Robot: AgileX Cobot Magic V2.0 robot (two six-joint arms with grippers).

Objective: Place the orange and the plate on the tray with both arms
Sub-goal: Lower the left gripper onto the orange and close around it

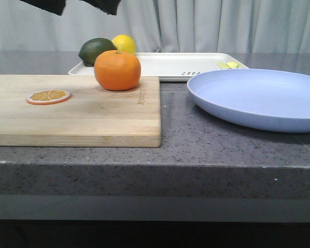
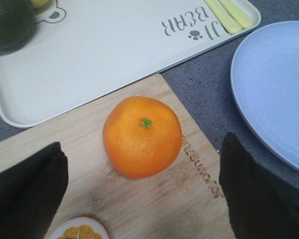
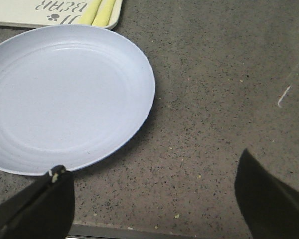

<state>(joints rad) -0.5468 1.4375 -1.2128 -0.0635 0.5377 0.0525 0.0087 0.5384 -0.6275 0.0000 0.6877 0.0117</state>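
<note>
While the round bright-orange fruit, the orange (image 2: 142, 136), sits on the wooden cutting board (image 2: 154, 204) beside the cream tray (image 2: 104, 55), the left gripper (image 2: 139, 194) hangs spread above it; the right gripper (image 3: 154, 199), also spread, hovers by the lavender plate (image 3: 65, 94) rim

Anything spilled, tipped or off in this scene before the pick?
Nothing stands out. The orange sits upright on the cutting board, the plate lies flat on the counter, and the tray is level behind them. No spills or damage show. Both grippers, left and right, are open and touching nothing.
</note>
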